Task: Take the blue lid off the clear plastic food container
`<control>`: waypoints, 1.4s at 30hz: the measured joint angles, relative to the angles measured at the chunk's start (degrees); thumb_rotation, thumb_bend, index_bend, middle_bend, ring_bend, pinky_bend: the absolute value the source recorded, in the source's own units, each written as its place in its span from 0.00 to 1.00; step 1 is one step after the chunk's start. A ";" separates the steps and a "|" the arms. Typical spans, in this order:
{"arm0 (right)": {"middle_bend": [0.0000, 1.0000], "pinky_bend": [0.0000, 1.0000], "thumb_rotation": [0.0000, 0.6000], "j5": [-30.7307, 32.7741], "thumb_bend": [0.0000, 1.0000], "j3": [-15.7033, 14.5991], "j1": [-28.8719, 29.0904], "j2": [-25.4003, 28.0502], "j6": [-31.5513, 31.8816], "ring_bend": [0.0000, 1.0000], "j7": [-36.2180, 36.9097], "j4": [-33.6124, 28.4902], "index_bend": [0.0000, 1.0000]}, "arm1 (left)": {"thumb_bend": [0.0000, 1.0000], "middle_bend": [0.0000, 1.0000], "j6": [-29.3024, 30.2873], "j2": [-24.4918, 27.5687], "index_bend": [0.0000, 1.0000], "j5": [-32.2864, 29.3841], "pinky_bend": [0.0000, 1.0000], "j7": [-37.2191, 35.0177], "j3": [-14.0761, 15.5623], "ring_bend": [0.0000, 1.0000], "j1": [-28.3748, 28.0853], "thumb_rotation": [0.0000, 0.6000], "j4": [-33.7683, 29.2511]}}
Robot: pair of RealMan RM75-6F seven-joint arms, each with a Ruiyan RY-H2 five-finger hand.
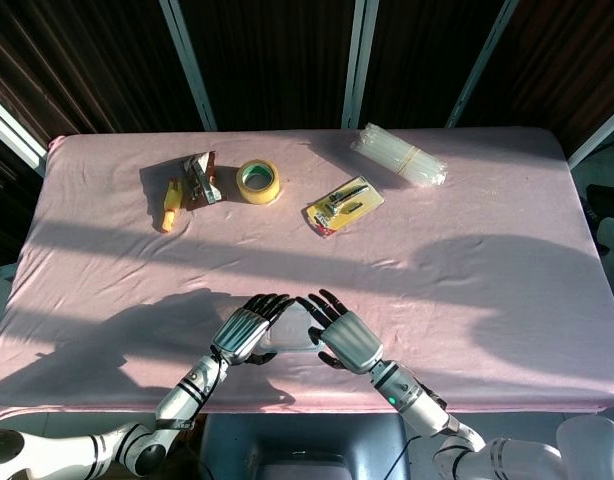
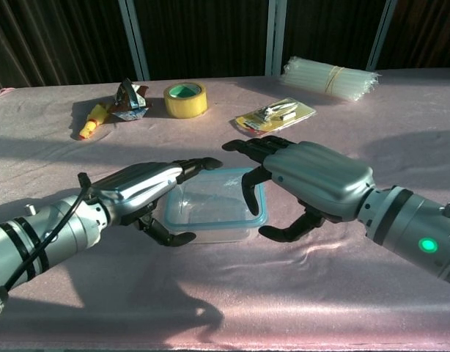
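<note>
The clear plastic container with its blue-rimmed lid on top stands near the table's front edge. In the head view only a sliver of the container shows between the two hands. My left hand lies along its left side, fingers stretched over the rim and thumb low by the front left corner. My right hand arches over the right side, fingers spread above the lid's right edge, thumb low at the front right. Neither hand plainly grips it.
Far across the pink cloth lie a yellow tape roll, a carded tool pack, a bundle of clear tubes, a foil wrapper and a yellow-handled tool. The front table edge is just behind the hands.
</note>
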 measured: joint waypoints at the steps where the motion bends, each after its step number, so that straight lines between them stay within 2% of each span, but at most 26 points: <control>1: 0.13 0.00 1.00 0.12 0.41 -0.01 0.09 -0.07 -0.07 0.00 -0.04 -0.03 0.67 | 0.29 0.37 0.01 0.02 0.00 0.02 0.38 -0.02 0.00 0.36 0.00 1.00 -0.03; 42: 0.13 0.00 1.00 3.47 0.41 1.27 1.85 0.48 0.34 0.00 -2.88 -3.67 0.67 | 0.29 0.38 0.77 -0.10 0.00 1.41 0.39 1.81 1.36 0.37 0.45 1.00 0.13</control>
